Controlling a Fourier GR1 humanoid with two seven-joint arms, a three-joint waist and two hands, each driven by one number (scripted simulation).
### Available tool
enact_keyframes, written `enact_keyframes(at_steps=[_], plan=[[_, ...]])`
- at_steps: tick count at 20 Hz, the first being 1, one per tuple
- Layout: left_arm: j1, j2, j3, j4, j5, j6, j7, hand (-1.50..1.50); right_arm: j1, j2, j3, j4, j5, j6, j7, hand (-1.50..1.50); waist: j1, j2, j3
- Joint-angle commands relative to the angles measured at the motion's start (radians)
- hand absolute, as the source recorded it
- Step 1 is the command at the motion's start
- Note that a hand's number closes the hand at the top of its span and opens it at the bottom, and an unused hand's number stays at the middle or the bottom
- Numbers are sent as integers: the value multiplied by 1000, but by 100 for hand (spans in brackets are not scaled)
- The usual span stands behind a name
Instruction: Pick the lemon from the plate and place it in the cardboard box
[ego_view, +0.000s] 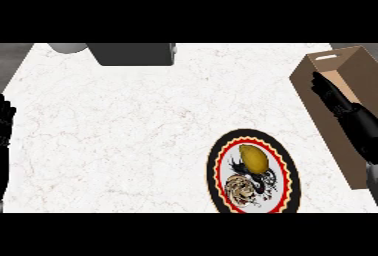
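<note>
Nothing done yet: the lemon (255, 158) lies on the plate (286, 187) (right hand (334, 100) open-fingered over the box (314, 75)), unpicked.

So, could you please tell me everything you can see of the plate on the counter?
The plate lies flat on the white marbled counter, low and right of centre, just left of the cardboard box. It has a black outer rim, a red scalloped ring inside it, and a white middle with a black, red and tan tiger-like picture. The yellow lemon rests on its upper half. Neither hand touches it. Its material cannot be told.
</note>
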Motion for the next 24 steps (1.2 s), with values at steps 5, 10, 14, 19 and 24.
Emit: enact_keyframes(at_steps=[5,10,14,19,24], plan=[[-93,-140,-58,17,155,-77,126,0,-56,77,-235,264,-279,85,-123,150,7,25,12],[-142,-229,-144,-13,198,-66,257,0,-41,36,-187,528,-9,14,-333,-150,32,24,14],[-183,-217,-119,4,215,-79,314,0,-109,31,-153,639,95,56,-632,-150,34,14,11],[-187,-220,-92,23,218,-85,308,0,-170,-186,-75,599,192,244,-574,-150,20,6,7],[-219,-233,-95,47,217,-89,322,0,-273,-267,66,584,301,427,-470,-150,31,9,6]])
